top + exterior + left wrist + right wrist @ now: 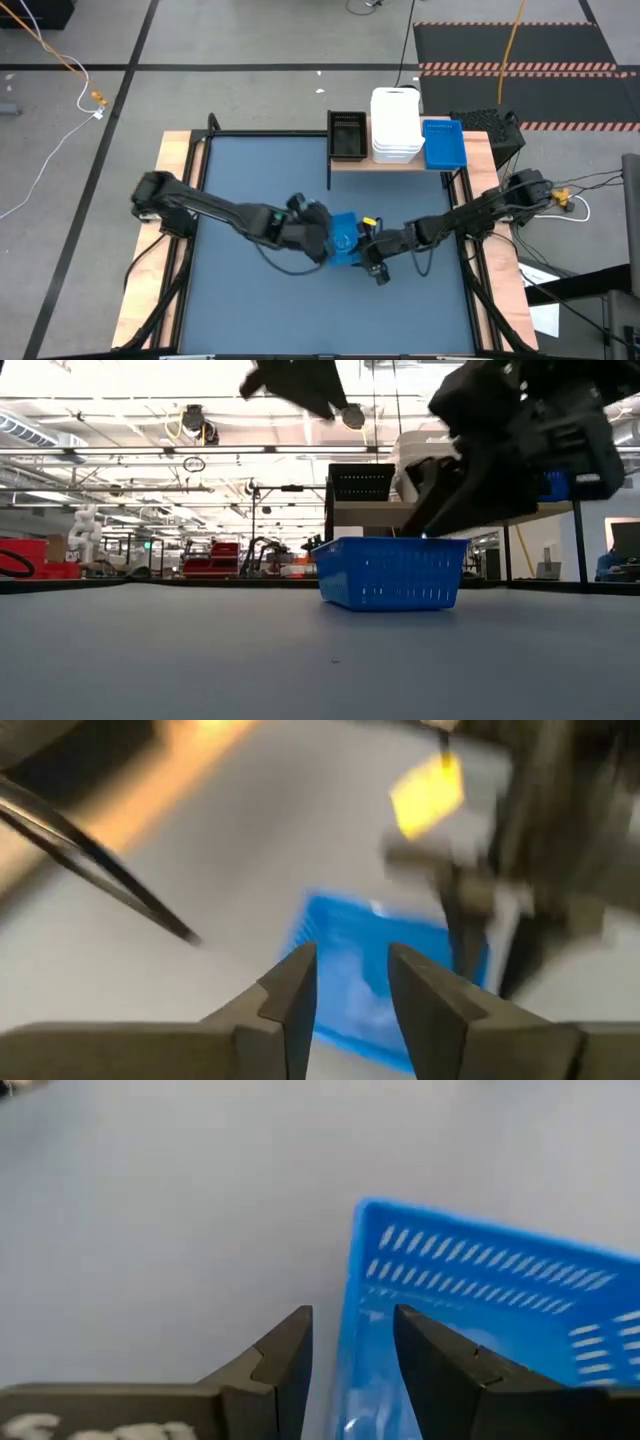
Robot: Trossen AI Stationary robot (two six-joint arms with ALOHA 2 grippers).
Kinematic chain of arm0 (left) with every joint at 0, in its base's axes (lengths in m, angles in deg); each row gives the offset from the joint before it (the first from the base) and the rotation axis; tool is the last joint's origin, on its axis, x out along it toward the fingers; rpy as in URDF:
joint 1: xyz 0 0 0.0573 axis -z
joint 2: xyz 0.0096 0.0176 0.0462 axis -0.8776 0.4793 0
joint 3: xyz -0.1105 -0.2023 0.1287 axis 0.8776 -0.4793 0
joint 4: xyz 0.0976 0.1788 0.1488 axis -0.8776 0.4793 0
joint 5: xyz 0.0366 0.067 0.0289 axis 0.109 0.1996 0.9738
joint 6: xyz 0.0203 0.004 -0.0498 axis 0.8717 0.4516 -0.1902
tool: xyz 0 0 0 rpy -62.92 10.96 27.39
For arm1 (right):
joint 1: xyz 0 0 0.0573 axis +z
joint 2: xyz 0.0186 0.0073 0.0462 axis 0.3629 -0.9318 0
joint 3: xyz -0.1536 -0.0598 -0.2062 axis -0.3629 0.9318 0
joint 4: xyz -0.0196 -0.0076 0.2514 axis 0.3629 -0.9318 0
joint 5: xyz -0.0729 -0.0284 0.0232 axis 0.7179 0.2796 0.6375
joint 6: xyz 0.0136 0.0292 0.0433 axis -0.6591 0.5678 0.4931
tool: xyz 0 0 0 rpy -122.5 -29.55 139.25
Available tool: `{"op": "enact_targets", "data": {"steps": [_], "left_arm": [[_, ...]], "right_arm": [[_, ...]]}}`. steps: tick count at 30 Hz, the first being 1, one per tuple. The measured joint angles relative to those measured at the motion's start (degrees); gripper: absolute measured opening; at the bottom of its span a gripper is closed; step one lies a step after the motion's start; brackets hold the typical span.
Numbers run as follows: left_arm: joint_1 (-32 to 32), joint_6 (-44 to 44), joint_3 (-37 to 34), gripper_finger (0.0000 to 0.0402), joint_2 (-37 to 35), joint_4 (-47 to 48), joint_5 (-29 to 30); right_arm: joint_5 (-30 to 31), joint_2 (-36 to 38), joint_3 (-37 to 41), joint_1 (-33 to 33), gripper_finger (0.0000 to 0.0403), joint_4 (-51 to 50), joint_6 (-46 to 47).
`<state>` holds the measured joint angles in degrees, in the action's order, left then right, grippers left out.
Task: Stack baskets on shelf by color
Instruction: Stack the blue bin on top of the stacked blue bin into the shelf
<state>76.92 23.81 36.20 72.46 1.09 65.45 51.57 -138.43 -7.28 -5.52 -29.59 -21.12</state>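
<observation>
A bright blue basket (343, 241) rests on its base on the dark tabletop (260, 180), upright, also seen in the low view (390, 572). My left gripper (352, 982) hangs open above and to the left of it, touching nothing. My right gripper (352, 1348) is open at the basket's right end, one finger outside its near wall and one over the inside. At the back, the wooden shelf (380, 165) carries a black basket (347, 135), a stack of white baskets (396, 125) and another blue basket (443, 143). My right gripper comes slanting down from the table's right and has the basket's near wall (348, 1370) between its open fingers. A gap shows beside the outer finger (285, 1365); whether the inner finger touches the wall I cannot tell. The basket sits flat on the table.
The shelf stands along the far edge, right of centre, on a black frame. Bare tabletop lies to the left and near side of the basket. Wooden side rails (175, 200) border the table.
</observation>
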Motion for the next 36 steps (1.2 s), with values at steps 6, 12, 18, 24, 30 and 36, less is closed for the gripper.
{"op": "enact_targets", "data": {"steps": [6, 12, 18, 24, 30, 36], "left_arm": [[1.0, 4.7, 0.1, 0.0111, -7.8, 1.5, 12.2], [2.5, -1.9, 0.0, 0.0095, -10.6, 7.1, 25.2], [3.1, -10.3, 0.0, 0.0075, -10.4, 17.3, 30.0], [4.9, -20.7, 0.0, 0.0055, -10.6, 29.8, 30.4], [11.8, -45.3, 0.0, 0.0036, -13.4, 51.6, 27.4], [17.6, -51.0, -1.7, 0.0018, -13.9, 52.6, 28.3]], "right_arm": [[0.0, -6.1, -4.9, 0.0, 0.0131, -5.0, 1.3], [-5.0, -3.5, -5.9, -0.3, 0.0039, -13.7, 0.8], [-17.2, 8.6, -8.2, -0.1, 0.0004, -29.8, -2.5], [-14.0, 22.1, -17.7, 1.8, 0.0002, -57.0, -3.1], [2.4, 30.7, -30.3, 6.2, 0.0001, -78.4, -1.5], [6.8, 34.3, -38.6, 6.5, 0.0001, -85.6, -5.0]]}}
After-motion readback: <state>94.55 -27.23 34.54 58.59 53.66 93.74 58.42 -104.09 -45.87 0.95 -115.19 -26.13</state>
